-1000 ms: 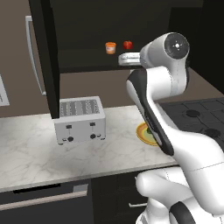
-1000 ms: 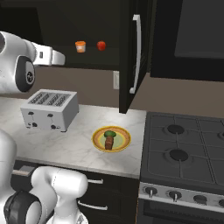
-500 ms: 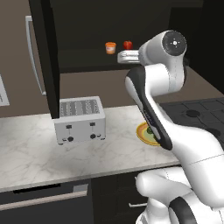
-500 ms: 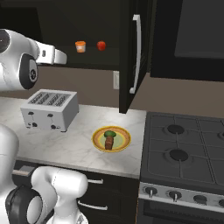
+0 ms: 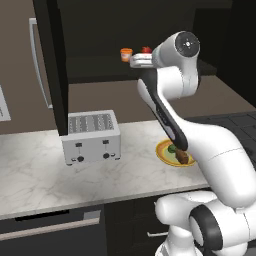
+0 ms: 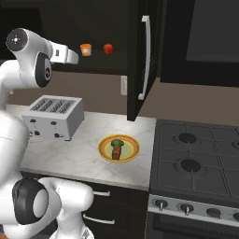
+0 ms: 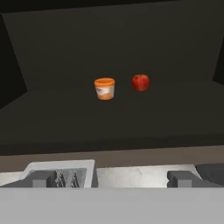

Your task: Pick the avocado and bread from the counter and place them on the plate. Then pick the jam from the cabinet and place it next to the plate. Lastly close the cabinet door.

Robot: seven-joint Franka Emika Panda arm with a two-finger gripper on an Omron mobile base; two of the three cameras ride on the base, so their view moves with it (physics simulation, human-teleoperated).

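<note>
Veined marble counter (image 5: 35, 175), brushed-metal toaster (image 5: 91, 136)

From my left base view, the arm (image 5: 165, 107) covers part of the plate (image 5: 163, 151). The avocado (image 5: 172, 148) and bread (image 5: 184, 158) there are too small to detail.

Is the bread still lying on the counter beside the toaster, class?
No: in the right base view the bread sits on the plate with the avocado, well apart from the toaster.
</note>
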